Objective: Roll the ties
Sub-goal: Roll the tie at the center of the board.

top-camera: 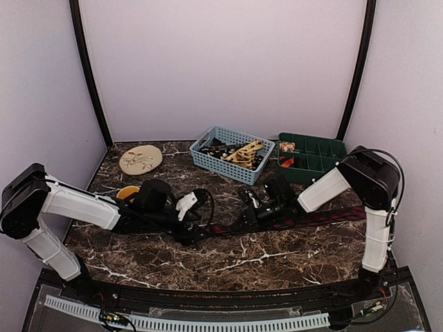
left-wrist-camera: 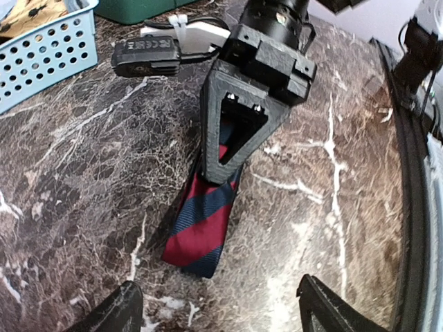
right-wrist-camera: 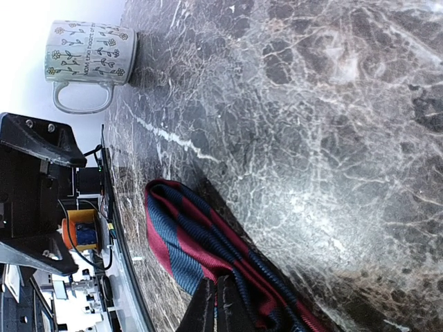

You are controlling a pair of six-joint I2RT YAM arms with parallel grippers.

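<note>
your left gripper (left-wrist-camera: 218, 297) has its two black fingers (left-wrist-camera: 124, 315) spread wide, with bare tabletop between them; they sit just short of the free end of the navy and red diagonally striped fabric necktie (left-wrist-camera: 201, 232), apart from it. your right gripper (right-wrist-camera: 216, 301) is closed tight on that necktie, pinching the fabric a little way back from the end. in the left wrist view the cloth rises off the surface into its black triangular tips. the end lies flat on the dark brown marble-patterned table (top-camera: 242, 266), roughly at its middle. from above, the rest of the necktie runs as a straight band toward the right side, passing beneath the right arm. behind it stands a light blue plastic mesh basket (top-camera: 221, 168) holding a tan-gold tie (top-camera: 246, 152) and darker fabric, with a green compartment tray (top-camera: 325, 146) just to its right and a round tan patterned disc (top-camera: 140, 159) well off to the left.
</note>
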